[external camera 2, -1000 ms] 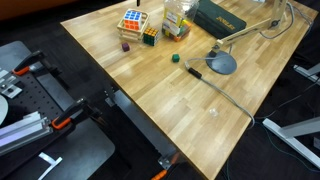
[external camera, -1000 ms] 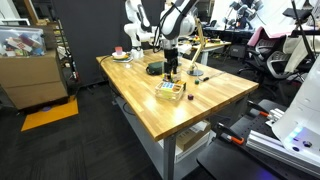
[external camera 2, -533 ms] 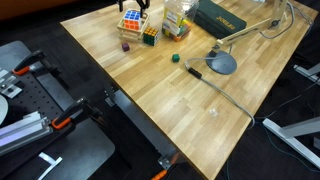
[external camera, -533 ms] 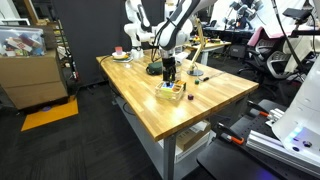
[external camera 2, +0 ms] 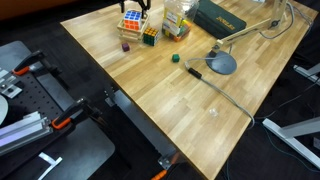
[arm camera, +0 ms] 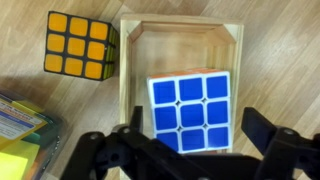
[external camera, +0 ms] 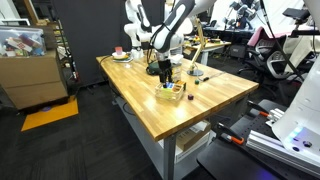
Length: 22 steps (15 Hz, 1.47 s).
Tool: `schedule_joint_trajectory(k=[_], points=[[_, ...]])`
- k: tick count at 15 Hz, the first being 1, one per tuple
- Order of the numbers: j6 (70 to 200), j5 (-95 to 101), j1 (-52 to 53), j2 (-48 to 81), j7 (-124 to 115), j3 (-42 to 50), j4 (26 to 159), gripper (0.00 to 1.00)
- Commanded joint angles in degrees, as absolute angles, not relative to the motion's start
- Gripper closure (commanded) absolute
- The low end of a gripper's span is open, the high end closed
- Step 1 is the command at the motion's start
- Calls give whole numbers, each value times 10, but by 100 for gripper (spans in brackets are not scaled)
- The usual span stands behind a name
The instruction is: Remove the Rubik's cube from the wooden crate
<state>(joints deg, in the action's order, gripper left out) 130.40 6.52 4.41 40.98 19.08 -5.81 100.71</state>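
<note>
The wooden crate (arm camera: 180,25) fills the middle of the wrist view. The Rubik's cube (arm camera: 190,110) sits inside it, blue face up, against the near side. My gripper (arm camera: 193,135) is open just above the crate, with one dark finger on each side of the cube and not touching it. In both exterior views the gripper (external camera: 165,69) (external camera 2: 140,5) hangs over the crate (external camera: 171,92) (external camera 2: 133,27), where the cube (external camera 2: 131,19) shows white, red and blue squares.
A second cube (arm camera: 80,45) (external camera 2: 150,36) lies on the table just outside the crate. A yellow and blue packet (arm camera: 22,125) lies beside it. A clear container (external camera 2: 175,15), dark green box (external camera 2: 220,17), desk lamp (external camera 2: 222,63) and small green block (external camera 2: 174,58) stand nearby.
The arm has come down and a little sideways toward the crate, so the gripper now shows more in the view from above. The cube and the crate have not moved.
</note>
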Motion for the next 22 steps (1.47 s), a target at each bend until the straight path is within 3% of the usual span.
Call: schedule_joint_trajectory(k=[1, 5, 6, 7, 10, 22], points=[[1264, 74, 43, 429, 201, -62, 974, 0], [1247, 75, 43, 439, 202, -61, 961, 0], [1245, 76, 43, 439, 203, -62, 961, 10], [1244, 75, 42, 440, 205, -62, 959, 26], [1238, 73, 41, 442, 207, -64, 955, 47], [1274, 41, 20, 356, 209, -81, 1003, 47]])
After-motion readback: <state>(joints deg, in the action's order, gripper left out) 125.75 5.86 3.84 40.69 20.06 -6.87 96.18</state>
